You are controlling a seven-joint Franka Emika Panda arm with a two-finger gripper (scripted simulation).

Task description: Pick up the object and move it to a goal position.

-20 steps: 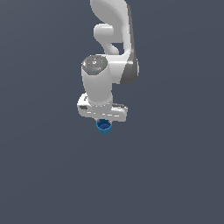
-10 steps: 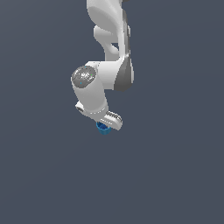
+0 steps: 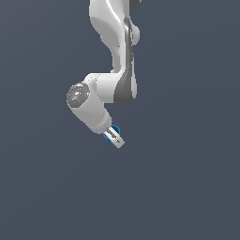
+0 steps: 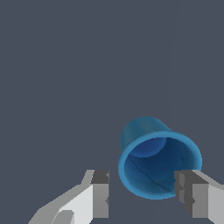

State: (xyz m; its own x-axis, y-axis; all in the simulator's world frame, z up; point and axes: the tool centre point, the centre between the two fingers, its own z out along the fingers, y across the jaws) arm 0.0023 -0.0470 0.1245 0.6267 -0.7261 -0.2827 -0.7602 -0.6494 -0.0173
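The blue cup (image 4: 157, 164) shows in the wrist view with its hollow mouth turned toward the camera and its base farther away. My gripper (image 4: 142, 194) is open, with its fingers spread about as wide as the cup. One fingertip (image 4: 101, 192) stands clear of the rim with a small gap. The other fingertip (image 4: 186, 190) overlaps the rim's edge. In the exterior view the arm is tilted, and the gripper (image 3: 115, 137) points down toward that view's right. Parts of the cup (image 3: 116, 130) show on both sides of the hand.
Both views show only a plain dark grey ground. The white arm's links (image 3: 112, 56) hang down from the top of the exterior view.
The wrist has swung toward the exterior view's left and tilted, so the hand now slants instead of pointing straight down. The blue cup has stayed close to the fingertips.
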